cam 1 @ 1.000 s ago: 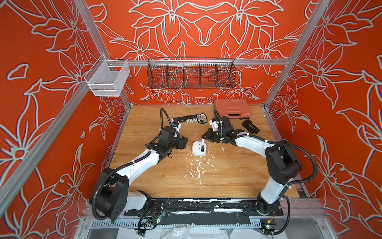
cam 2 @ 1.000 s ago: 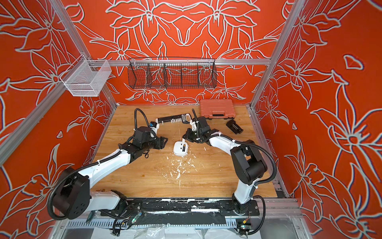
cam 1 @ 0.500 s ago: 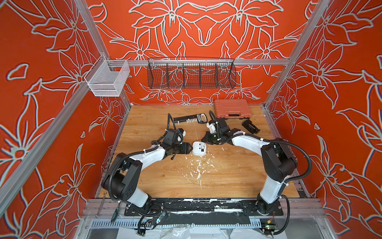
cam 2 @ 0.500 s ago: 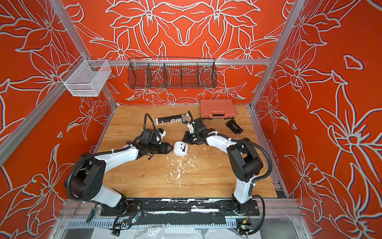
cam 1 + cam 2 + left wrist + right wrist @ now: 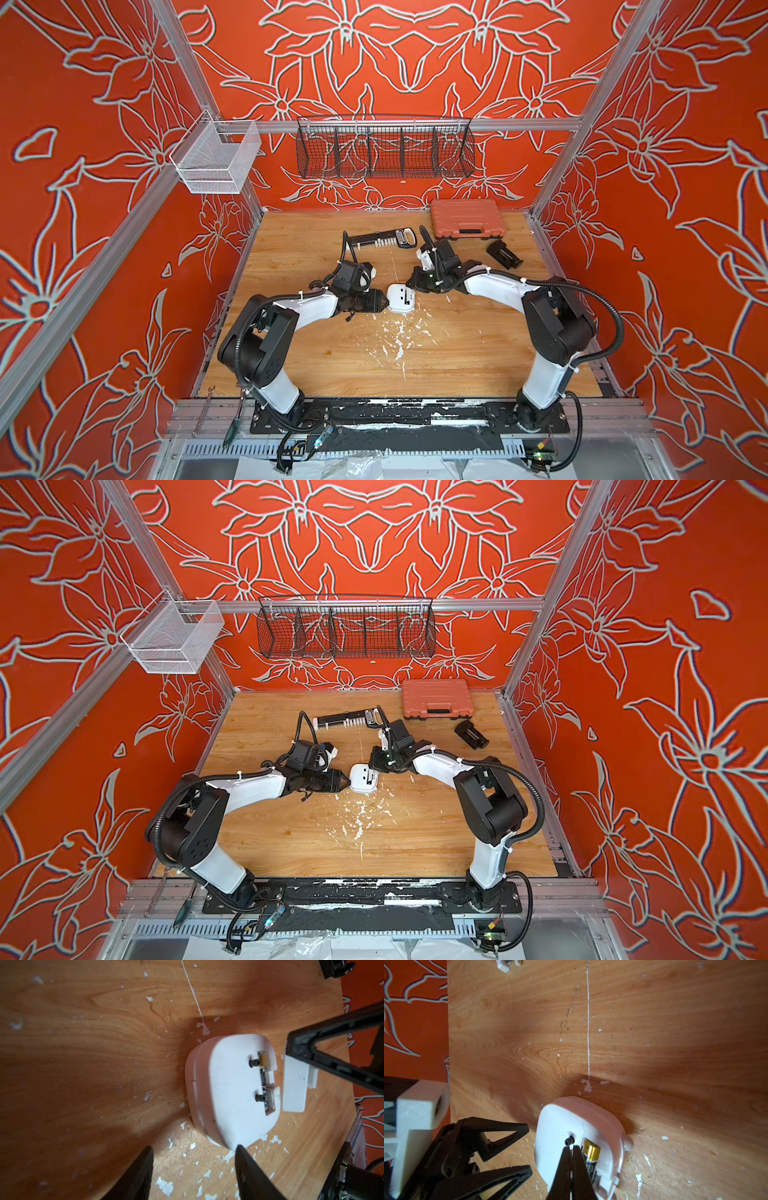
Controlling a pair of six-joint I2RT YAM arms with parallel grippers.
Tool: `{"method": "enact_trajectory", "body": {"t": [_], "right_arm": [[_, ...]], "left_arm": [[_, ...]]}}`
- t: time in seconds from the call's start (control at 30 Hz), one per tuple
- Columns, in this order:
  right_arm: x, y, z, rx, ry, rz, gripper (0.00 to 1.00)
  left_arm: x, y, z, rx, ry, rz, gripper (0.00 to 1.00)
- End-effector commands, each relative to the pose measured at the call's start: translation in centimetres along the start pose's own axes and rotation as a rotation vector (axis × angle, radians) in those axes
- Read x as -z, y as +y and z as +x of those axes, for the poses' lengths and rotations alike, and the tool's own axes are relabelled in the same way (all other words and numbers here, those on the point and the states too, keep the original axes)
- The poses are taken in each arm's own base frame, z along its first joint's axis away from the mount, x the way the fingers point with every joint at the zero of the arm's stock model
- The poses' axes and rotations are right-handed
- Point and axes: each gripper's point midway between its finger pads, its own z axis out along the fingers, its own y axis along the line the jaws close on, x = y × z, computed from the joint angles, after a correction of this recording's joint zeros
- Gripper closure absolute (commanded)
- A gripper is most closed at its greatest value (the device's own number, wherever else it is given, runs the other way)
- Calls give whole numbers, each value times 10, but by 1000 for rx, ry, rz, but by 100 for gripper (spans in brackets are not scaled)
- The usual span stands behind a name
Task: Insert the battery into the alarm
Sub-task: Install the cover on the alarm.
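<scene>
Wooden tabletop [image 5: 374, 365], flecked with white chips and enclosed by orange floral walls, seen from above in both top views. Nearest, along the lower edge of the frame, stand the two arm bases, and both forearms converge on the centre.

Left gripper [image 5: 193, 1147]: jaws apart with nothing between them, one tip at the near corner of the alarm [image 5: 232, 1088]. The alarm lies face down at the middle of the board with its back upward and its recessed slot uncovered.

Battery [image 5: 590, 1153]: lying lengthwise inside that slot, its gold end showing at lower centre of the right wrist frame.

Right gripper [image 5: 571, 1150]: fingers pressed together and holding the white rectangular piece, tips poised at the alarm's back between the battery and a small black knob [image 5: 569, 1141].

White rectangular piece [image 5: 294, 1084]: likely the slot's cover, held in the right gripper just beside the alarm at the right of the left wrist frame.

Farther off, in the upper half of a top view, are the flat black-and-white tool [image 5: 380, 240], the black ribbed block [image 5: 504, 255] and the orange case [image 5: 465, 218]. On the back rail hangs the black wire basket [image 5: 384, 151], with the white mesh basket [image 5: 216, 160] at upper left.

Progress, as judged: the battery is already in its compartment, so the main step looks largely done. The closed fingers hide part of the slot, so it cannot be told whether the battery sits fully home between the contacts. What seems left is a final press if needed, perhaps refitting the cover, and clearing both arms.
</scene>
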Motion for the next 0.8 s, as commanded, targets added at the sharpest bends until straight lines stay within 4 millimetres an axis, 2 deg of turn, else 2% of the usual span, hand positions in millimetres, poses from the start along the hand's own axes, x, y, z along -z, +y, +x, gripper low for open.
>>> {"method": "enact_trajectory", "body": {"t": [0.0, 0.33, 0.77], "right_arm": [[-9, -12, 8, -31, 0, 34, 100], [-10, -9, 7, 7, -56, 11, 100], [0, -4, -4, 30, -128, 5, 100]], "left_arm": [[-5, -1, -1, 6, 12, 16, 40], [-9, 3, 7, 18, 37, 11, 42], [2, -6, -1, -15, 11, 26, 41]]}}
